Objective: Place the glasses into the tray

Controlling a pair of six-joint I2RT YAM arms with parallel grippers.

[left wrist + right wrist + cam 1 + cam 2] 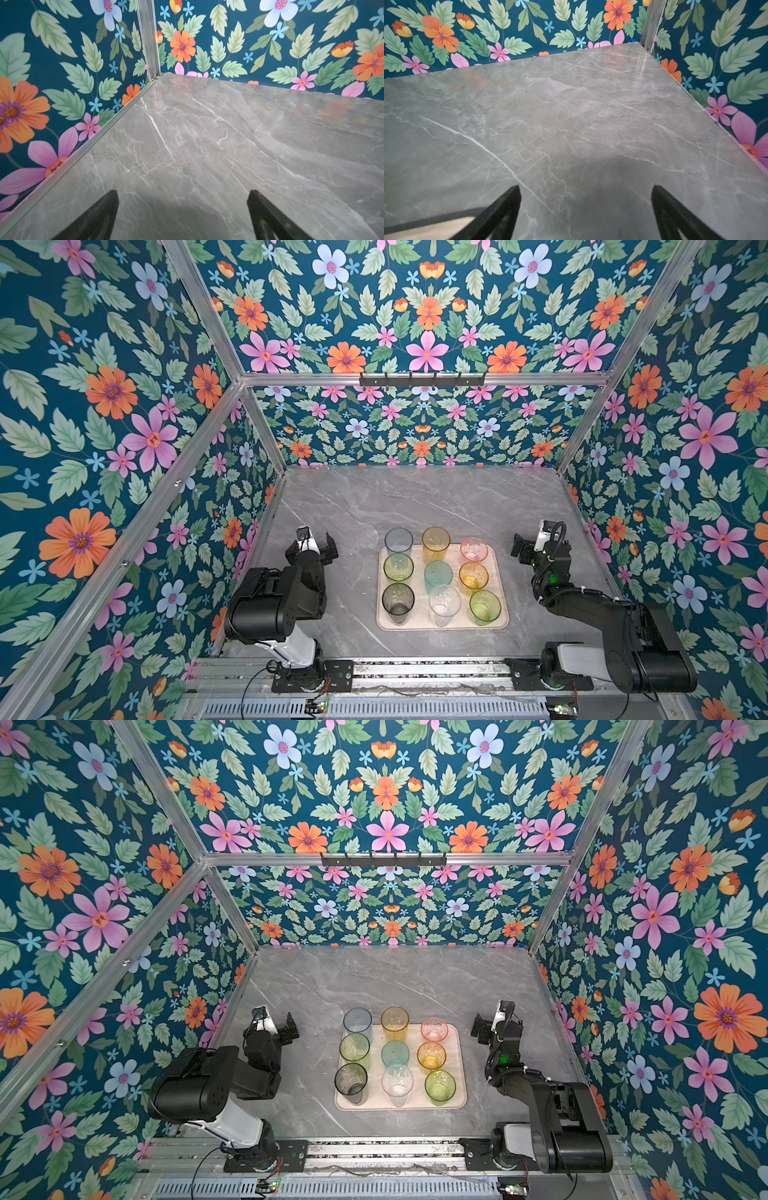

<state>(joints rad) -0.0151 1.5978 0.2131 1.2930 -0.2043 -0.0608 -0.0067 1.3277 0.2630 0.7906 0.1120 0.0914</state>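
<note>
Glasses (438,574): all nine stand upright, three rows of three, inside the tray (421,620); I judge the job finished.
Tray: flat on the table (353,510), between my two arms.
Left gripper (182,193): jaws spread wide, nothing between them, off the tray's left side.
Right gripper (585,188): equally wide and empty, off the right side.
Why: I read both as held well apart from the tray so no glass gets knocked.
Views: the wrist cameras give me only bare table and wall (62,62), plus a corner of the tray in the right one. Only the top views show the glasses.
</note>
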